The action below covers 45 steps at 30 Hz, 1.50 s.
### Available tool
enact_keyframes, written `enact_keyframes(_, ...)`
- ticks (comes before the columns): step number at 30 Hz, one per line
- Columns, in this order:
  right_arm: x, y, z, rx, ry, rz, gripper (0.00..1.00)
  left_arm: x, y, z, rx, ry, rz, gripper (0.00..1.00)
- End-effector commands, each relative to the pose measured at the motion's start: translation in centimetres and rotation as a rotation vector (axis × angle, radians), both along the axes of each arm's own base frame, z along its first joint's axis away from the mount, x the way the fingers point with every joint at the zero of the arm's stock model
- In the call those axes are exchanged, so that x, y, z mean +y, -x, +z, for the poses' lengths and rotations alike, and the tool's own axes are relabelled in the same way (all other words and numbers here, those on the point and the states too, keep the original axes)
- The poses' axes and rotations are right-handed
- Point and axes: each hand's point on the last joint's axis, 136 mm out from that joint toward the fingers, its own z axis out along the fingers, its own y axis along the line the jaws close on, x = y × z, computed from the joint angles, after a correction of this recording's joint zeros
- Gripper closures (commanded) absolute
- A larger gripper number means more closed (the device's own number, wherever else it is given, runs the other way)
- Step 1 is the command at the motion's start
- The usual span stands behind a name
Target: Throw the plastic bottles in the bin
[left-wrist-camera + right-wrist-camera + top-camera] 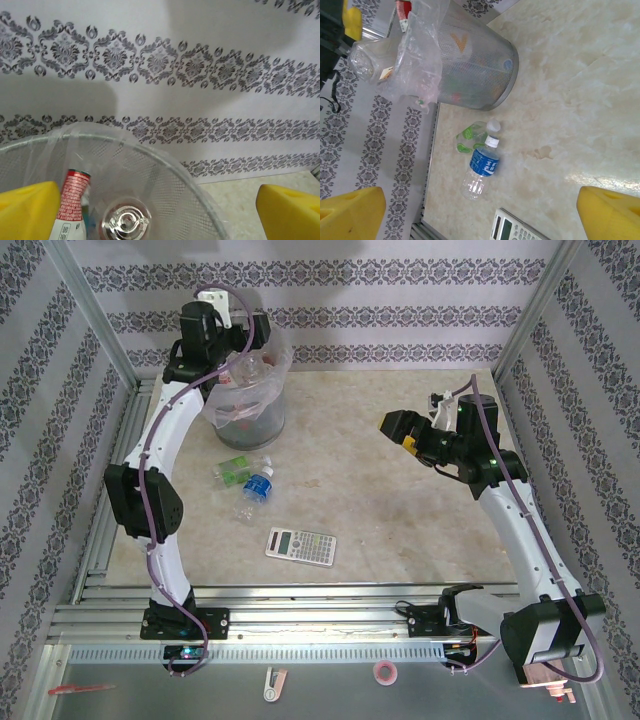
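Jaws of the left gripper stand wide above the bin, red-labelled bottle inside; overhead, blue-labelled bottle and green-labelled bottle lie beside it; right gripper gapes empty.

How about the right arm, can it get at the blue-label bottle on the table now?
Probably yes. The right pincer is open and empty above bare table, with nothing between it and the blue-label bottle. A green-label bottle lying close beside it could crowd the grasp.
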Motion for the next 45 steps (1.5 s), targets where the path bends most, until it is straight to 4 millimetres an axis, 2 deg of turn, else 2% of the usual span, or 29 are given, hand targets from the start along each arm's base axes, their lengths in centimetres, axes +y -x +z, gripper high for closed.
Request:
enact_keyframes(1,-0.1,0.3,0.0,-0.023,-0.004,0.018,0.02,1.2,5.3,12.2,-0.276,0.041,0.012,0.0)
enact_keyframes(8,-0.1,0.0,-0.1,-0.016,-0.009,0.006,0.02,2.5,11.2,16.6,-0.338,0.038,0.046,0.0)
enact_keyframes(11,-0.2,-0.1,0.0,-0.019,-0.005,0.004,0.02,2.6,13.8,17.3,-0.338,0.035,0.032,0.0)
enact_keyframes(14,-0.1,-0.3,-0.2,-0.014,-0.001,0.007,0.02,2.2,16.2,17.0,-0.29,0.033,-0.012,0.0)
enact_keyframes(17,-0.1,-0.5,-0.2,-0.01,0.002,0.006,0.02,0.5,18.8,15.0,-0.202,0.037,-0.129,0.0)
enact_keyframes(18,-0.1,-0.5,-0.1,-0.011,0.002,0.008,0.02,0.1,19.6,14.1,-0.169,0.042,-0.162,0.0)
enact_keyframes(21,-0.2,-0.7,-0.1,-0.011,0.008,0.005,0.02,-0.9,21.8,9.6,-0.021,0.086,-0.224,0.0)
enact_keyframes(29,-0.1,-0.8,-0.4,-0.002,0.012,0.006,0.02,-1.9,27.8,-7.3,0.489,0.053,-0.25,0.01)
enact_keyframes(33,0.0,-0.6,-0.6,0.003,0.012,0.007,0.02,-1.7,29.4,-13.9,0.711,0.055,-0.2,0.06)
enact_keyframes(40,-0.2,0.1,-0.9,0.008,0.016,-0.003,0.02,-2.5,30.9,-21.6,0.968,-0.017,-0.138,0.07)
enact_keyframes(45,-0.1,0.4,-0.8,0.007,0.014,-0.004,0.02,-1.7,31.1,-25.3,1.109,-0.104,-0.067,0.07)
